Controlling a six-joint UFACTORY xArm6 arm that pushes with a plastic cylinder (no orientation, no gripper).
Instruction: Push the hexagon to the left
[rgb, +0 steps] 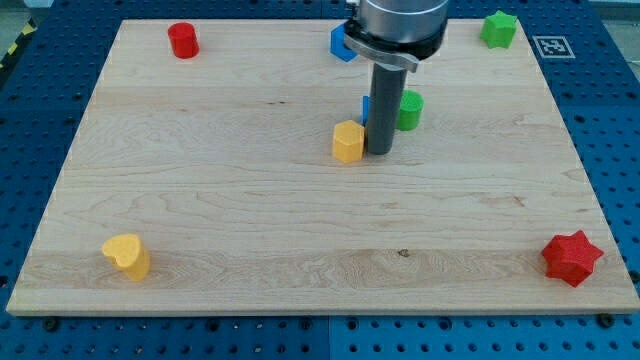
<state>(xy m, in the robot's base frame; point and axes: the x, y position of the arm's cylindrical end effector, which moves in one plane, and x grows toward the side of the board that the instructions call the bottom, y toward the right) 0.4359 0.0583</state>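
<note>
One yellow hexagon (348, 141) sits touching my tip (380, 151) on its left — no writing readable, no hand visible.

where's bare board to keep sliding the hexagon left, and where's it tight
Left of the yellow hexagon the board is bare up to the red cylinder and down to the yellow heart. It is tight around my tip: green cylinder, blue triangle behind the rod.

Bare bench (200, 180) lies open to the view's left of the yellow hexagon (348, 142); my tip (380, 151) presses its right.
</note>
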